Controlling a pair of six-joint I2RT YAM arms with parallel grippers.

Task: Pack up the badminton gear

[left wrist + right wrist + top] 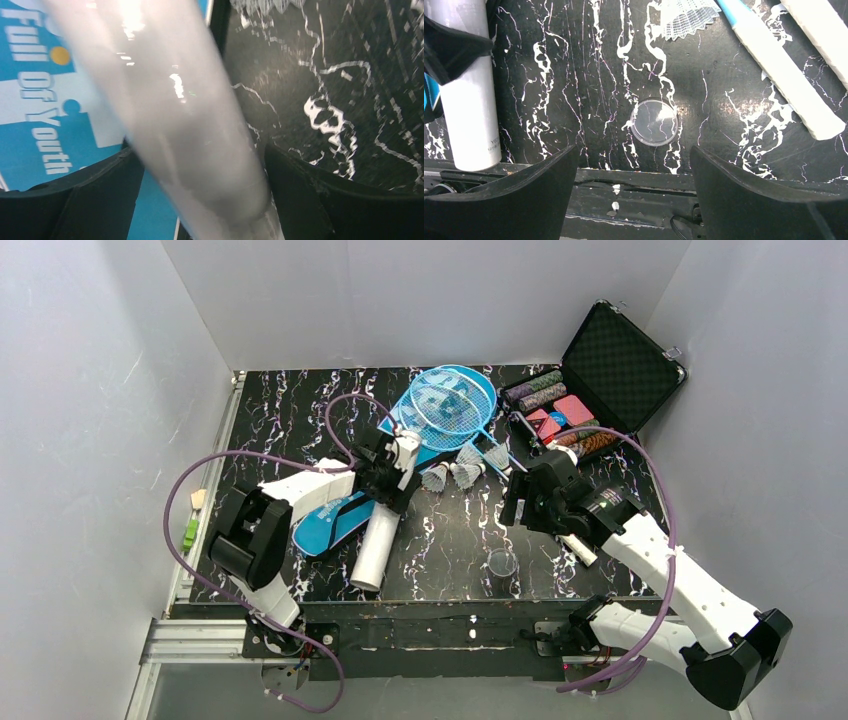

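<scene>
Roughly near-to-far — white tube (375, 550) in left pincer (198, 154)

White tube (375, 545), blue bag (328, 527), black table (450, 530) veined white.

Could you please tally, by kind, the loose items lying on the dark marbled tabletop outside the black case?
Rackets: 2
Shuttlecocks: 3, as far as the top view shows
Long white tube: 1
Blue bag: 1
Clear round cap: 1
Total: 8
</scene>
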